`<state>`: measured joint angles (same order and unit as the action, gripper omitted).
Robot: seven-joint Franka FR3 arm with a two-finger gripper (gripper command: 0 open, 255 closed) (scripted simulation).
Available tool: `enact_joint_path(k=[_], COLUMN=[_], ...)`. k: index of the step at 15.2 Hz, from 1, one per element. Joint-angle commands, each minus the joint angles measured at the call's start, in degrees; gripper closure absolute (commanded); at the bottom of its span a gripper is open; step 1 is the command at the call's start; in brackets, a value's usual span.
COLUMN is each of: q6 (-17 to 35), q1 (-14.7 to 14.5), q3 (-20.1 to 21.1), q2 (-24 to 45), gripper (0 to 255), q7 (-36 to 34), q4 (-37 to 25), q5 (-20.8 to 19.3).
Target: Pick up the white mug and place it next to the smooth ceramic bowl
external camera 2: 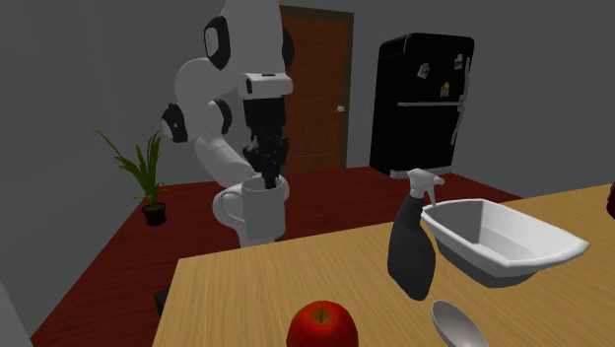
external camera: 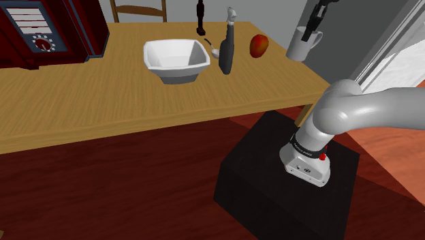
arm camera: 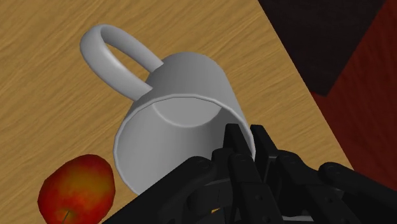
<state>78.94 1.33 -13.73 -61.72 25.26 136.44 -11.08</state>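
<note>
Wrist view: smooth white loop-handled mug (arm camera: 184, 105) in black gripper (arm camera: 247, 135).

The shoulder camera sits high beside the stand (external camera: 286, 177) and looks down across the bench (external camera: 88, 102) to the claw (external camera: 310, 33), raised above the near right corner. The second exterior camera stands low across the bench and faces back at the claw; both views share the mug (external camera: 303, 45), bowl (external camera: 176, 60) and apple (external camera: 259, 46) around it. The wrist camera looks closely along the claw into the mug's mouth.
</note>
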Motion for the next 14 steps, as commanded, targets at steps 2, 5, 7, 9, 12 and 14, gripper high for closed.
enact_joint_path(k=[2, 5, 7, 9, 12, 14], q6=[-1.91, -3.59, -4.72, -5.86, -7.58, -6.49], q1=[-0.22, -0.45, -0.60, -0.74, -0.95, -1.32], q3=[0.46, 0.75, 0.93, 1.09, 1.31, 1.41], q2=[1.11, 2.49, 3.44, 4.42, 5.94, 7.82], gripper=[255, 255, 255, 255, 255, 255], q7=[0.02, 0.10, 0.17, 0.24, 0.35, -0.06], q4=[-3.01, -6.06, -8.14, -10.25, -13.49, -14.25], q5=[0.45, 0.79, 1.00, 1.20, 1.48, 1.87])
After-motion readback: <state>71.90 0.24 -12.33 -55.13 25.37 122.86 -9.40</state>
